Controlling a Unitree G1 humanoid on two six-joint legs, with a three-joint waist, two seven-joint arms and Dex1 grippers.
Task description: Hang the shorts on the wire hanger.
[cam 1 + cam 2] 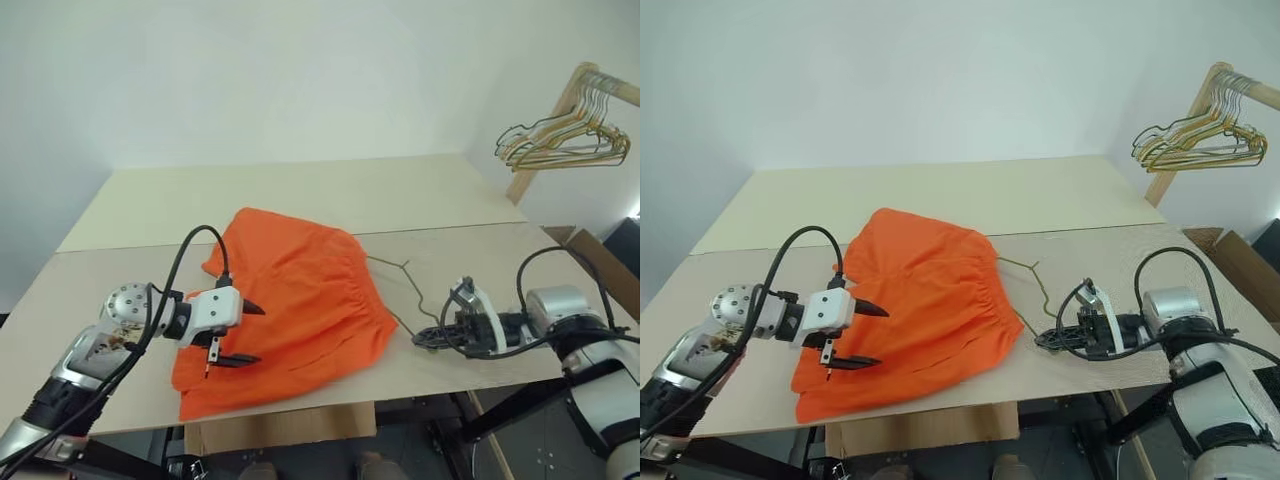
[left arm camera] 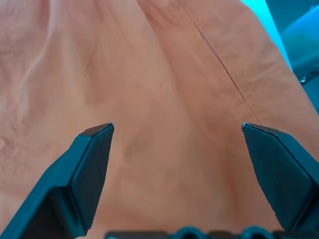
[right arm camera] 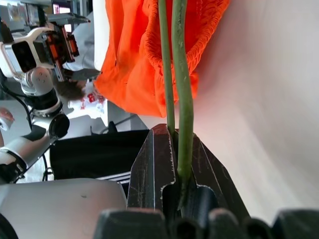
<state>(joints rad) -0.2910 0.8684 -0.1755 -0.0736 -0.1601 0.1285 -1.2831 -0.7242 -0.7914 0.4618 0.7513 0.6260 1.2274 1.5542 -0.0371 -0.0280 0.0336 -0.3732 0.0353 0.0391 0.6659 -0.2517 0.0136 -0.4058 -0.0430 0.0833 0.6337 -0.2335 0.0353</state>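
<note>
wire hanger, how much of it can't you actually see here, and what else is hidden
- Wire hanger: head views, most of its triangle lies under the shorts.
- Its gripped end: right wrist view, buried between the shut fingers of the right gripper.
- Table beneath the open left gripper: left wrist view, covered by orange fabric.

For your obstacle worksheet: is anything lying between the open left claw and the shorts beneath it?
Nothing visible. The left claw hovers open right over the shorts, with only orange fabric between its fingers. The right claw is shut on the hanger beside the waistband.
</note>
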